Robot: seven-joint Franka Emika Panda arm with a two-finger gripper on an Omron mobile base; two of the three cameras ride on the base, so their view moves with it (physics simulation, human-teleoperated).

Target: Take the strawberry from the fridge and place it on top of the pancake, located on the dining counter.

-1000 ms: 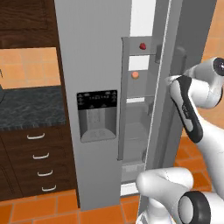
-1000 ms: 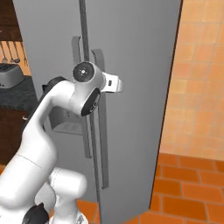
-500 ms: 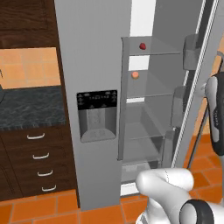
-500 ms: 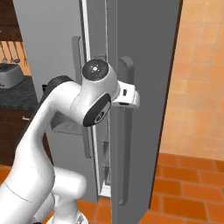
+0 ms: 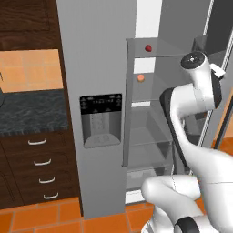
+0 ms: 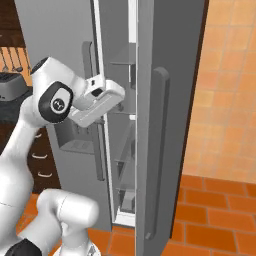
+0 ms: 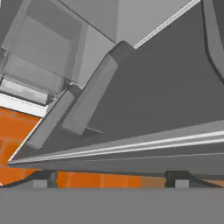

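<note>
Left base view shows the fridge (image 5: 104, 68) with its right door swung open, and the strawberry (image 5: 148, 48) sitting on the top glass shelf (image 5: 182, 54), close to that shelf's left edge. It is a tiny, dark red, rounded berry — likely light, soft and easily bruised, and apt to roll on the smooth glass. A gentle pinch across its widest part, from the sides, looks the safest hold. One shelf below, near the left edge, lies a small orange round fruit (image 5: 141, 78), not the target. The end effector (image 7: 109, 177) points down along the door's edge toward the orange floor (image 7: 87, 179); its two finger tips stand wide apart with nothing between them — open and empty.
</note>
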